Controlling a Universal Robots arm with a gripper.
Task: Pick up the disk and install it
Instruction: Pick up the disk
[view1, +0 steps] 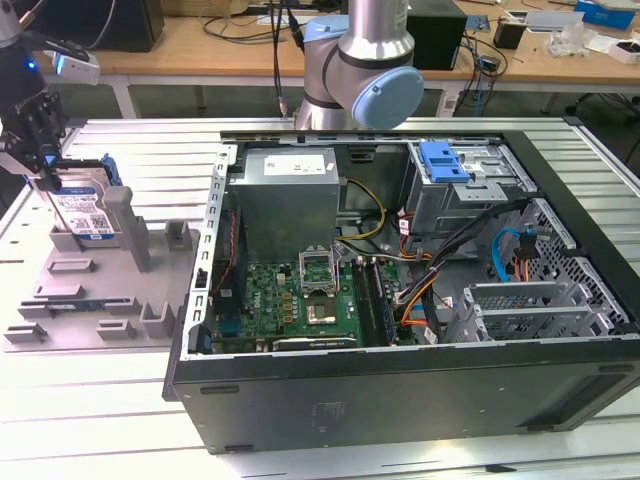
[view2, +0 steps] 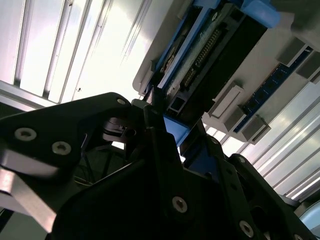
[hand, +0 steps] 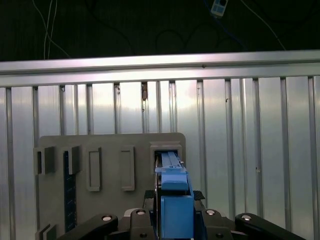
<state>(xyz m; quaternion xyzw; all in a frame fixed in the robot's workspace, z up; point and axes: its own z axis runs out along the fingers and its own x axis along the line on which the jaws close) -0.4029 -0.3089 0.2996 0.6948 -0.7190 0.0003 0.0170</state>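
The black two-fingered end effector (view1: 48, 182) hangs at the exterior view's left, over the top edge of the flat, rectangular silver-grey disk (view1: 88, 212) with its blue-and-white label and blue plastic carrier. In the second wrist view its fingers (view2: 156, 112) flank the carrier's edge and look pressed together on it, pinching the disk.

The disk stands upright in a slot of the grey plastic fixture tray (view1: 90, 290), which lies on the ribbed aluminium worktop (view1: 100, 430), right beside the open black computer case (view1: 400, 385).

By my reading the task is under way. The grasp seems made, but the disk is not yet lifted from the tray. Carrying it across and seating it in the case's metal drive cage (view1: 470, 195) remain.
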